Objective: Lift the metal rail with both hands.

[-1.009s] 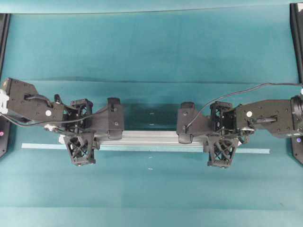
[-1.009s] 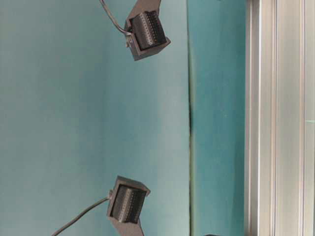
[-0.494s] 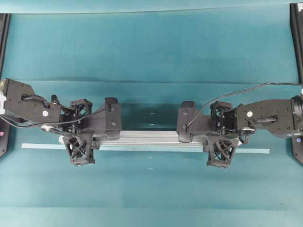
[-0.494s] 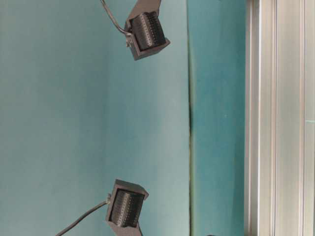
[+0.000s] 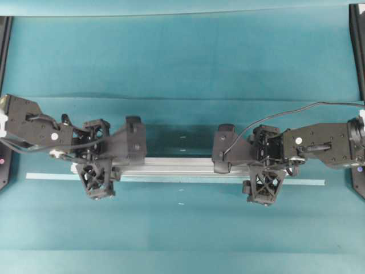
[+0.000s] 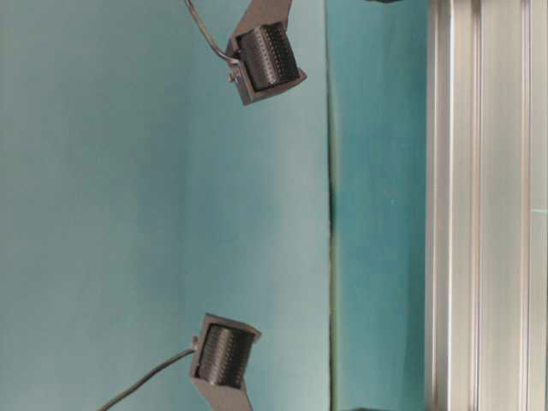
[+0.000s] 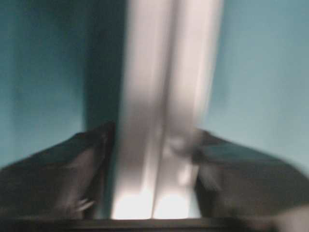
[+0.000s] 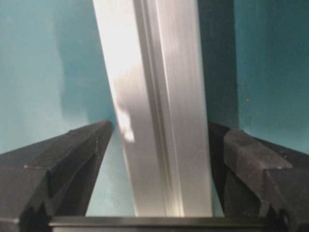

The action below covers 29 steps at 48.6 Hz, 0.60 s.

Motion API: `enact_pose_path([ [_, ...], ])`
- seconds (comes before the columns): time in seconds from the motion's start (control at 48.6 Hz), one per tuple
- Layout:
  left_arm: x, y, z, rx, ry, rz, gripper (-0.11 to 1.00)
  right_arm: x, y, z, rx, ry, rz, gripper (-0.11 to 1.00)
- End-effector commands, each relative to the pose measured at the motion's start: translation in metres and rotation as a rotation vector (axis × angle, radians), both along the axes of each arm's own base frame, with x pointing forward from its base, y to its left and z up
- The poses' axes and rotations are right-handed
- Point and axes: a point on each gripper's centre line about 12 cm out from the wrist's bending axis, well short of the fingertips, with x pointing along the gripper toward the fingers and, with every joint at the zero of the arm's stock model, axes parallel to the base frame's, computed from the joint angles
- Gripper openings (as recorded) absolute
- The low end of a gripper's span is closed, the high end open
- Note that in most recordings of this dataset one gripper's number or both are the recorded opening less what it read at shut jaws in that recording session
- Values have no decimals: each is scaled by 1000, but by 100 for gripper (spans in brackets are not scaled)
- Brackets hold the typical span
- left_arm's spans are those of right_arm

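Note:
The metal rail [image 5: 179,165] is a long grooved silver bar lying crosswise on the teal table, just above the pale tape strip. My left gripper [image 5: 97,161] straddles its left end, one lattice finger on each side. My right gripper [image 5: 265,164] straddles the right end the same way. In the right wrist view the rail [image 8: 159,96] runs between the fingers [image 8: 72,159] with teal table showing on both sides, so the right gripper [image 8: 159,128] is open. The left wrist view is blurred, with the rail [image 7: 164,96] between spread fingers [image 7: 63,169] of the left gripper [image 7: 154,135].
A thin pale tape strip [image 5: 308,182] runs under the rail and sticks out past both ends. Black frame posts stand at the table's side edges [image 5: 356,34]. In the table-level view the rail [image 6: 488,205] fills the right side, with two black ribbed arm blocks [image 6: 267,60] to its left.
Both grippers have opened away from the rail's sides, the right one clearly wider. The arms have shifted slightly. The rail stays where it was.

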Motion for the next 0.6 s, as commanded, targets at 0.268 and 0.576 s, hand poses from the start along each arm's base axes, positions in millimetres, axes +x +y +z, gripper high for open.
enact_pose_path([
  [0.268,3,-9,12,12,-33,-57,95,6,0,5,-2,-18,2,92],
  [0.576,-7,-10,45,16,-38,-63,96,10,-6,37,-12,-73,3,93],
])
